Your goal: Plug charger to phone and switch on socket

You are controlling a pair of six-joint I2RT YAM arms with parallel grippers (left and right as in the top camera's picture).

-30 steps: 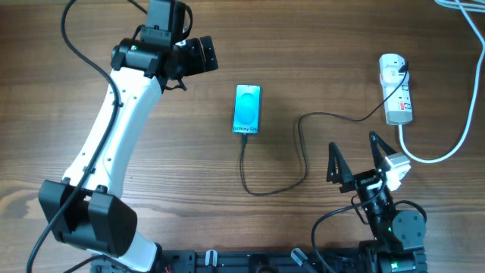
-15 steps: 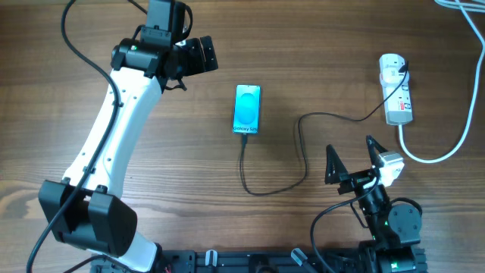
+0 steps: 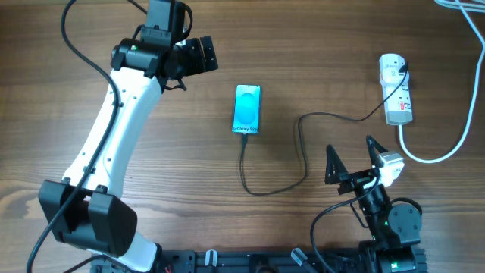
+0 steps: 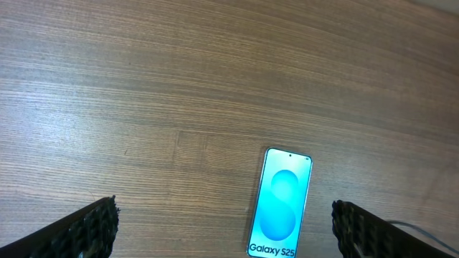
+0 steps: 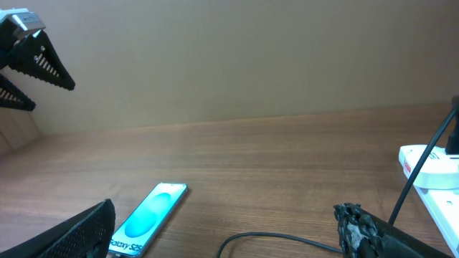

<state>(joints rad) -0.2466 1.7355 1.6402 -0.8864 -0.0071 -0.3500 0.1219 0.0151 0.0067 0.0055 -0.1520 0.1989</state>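
The phone [image 3: 247, 110] lies flat mid-table, cyan screen up, its white text band toward the front. It also shows in the left wrist view [image 4: 281, 204] and the right wrist view [image 5: 148, 211]. The black charger cable [image 3: 300, 144] runs from the phone's front end in a loop to the white socket [image 3: 396, 89] at the right, where its black plug sits. The cable [image 5: 280, 239] and socket [image 5: 428, 166] also show in the right wrist view. My left gripper [image 3: 203, 55] is open and empty, up and left of the phone. My right gripper [image 3: 352, 158] is open and empty near the front right.
A thick white cord [image 3: 464, 129] curves from the socket along the right side and up off the back right corner. The left arm [image 3: 114, 144] stretches across the left half of the wooden table.
My right gripper has shifted slightly left and toward the front, and has been still for the last half second. The left arm, phone, cable and socket have not moved.
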